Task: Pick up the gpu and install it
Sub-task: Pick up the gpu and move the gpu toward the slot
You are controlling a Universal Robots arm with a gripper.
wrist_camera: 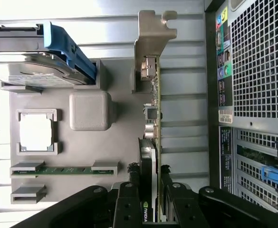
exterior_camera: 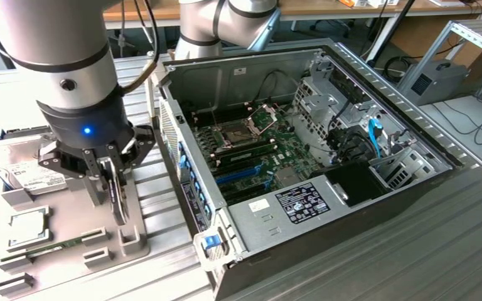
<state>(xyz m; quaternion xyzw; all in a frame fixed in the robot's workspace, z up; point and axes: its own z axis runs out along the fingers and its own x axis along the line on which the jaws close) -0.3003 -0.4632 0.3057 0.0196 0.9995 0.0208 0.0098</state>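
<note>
Black pincer of mine grips the gpu, jaws partway shut, edge-up just above the tray; pickup stage; case at three o'clock in the exterior view; lifting wants a straight pull.

We find the tray lying on the table at the exterior view's left, just beside the computer case, which lies on its side with the motherboard in it. Just above the tray, the gpu hangs on edge along the side nearest the case, clamped between the fingers of the gripper. The hard drive, processor and memory stick sit in separate pockets farther from the case.
</note>
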